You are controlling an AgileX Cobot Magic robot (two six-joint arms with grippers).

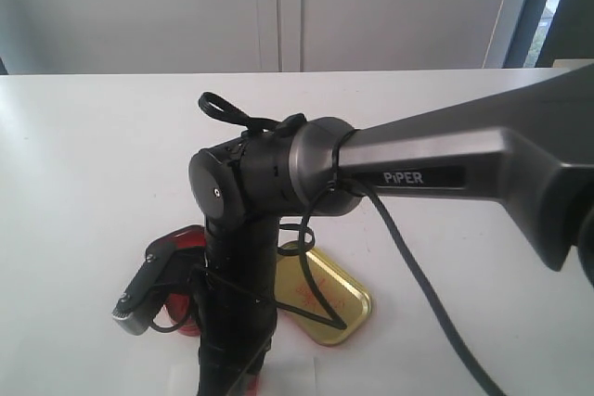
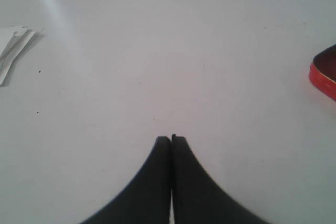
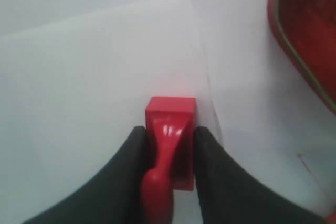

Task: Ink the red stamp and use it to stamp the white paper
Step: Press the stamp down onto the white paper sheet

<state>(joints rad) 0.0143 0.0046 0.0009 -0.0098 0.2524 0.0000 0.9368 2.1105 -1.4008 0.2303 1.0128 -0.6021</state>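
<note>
Exterior view: the right arm (image 1: pixel 445 164), grey and marked PiPER, reaches in from the right across the middle of the white counter (image 1: pixel 83 164) and bends straight down at the wrist. Its tool is hidden behind the wrist at the lower edge, so its state cannot be told from here. A black cable (image 1: pixel 418 275) loops off the arm. Just behind the wrist lie a red tin (image 1: pixel 190 234), partly covered, and beside it a gold tin lid (image 1: pixel 329 303). A strip of the white paper (image 1: pixel 297 377) shows at the bottom edge, by the foot of the wrist.

Left wrist view: the left tool (image 2: pixel 171 142) hovers over bare counter with its two black fingers pressed together and nothing between them. One corner of the red tin (image 2: pixel 325 74) shows at the frame's edge, well apart from the tool, and a folded white scrap (image 2: pixel 13 51) lies at the opposite edge.

Right wrist view: the right tool (image 3: pixel 169 136) grips the red stamp (image 3: pixel 170 111), one black finger on each side of its square block, the stubby handle pointing back toward the camera. The stamp's base faces down over the white paper (image 3: pixel 100 77), near one of its edges; whether it presses on the sheet cannot be told. The red tin (image 3: pixel 310 30) lies near, off the paper.
</note>
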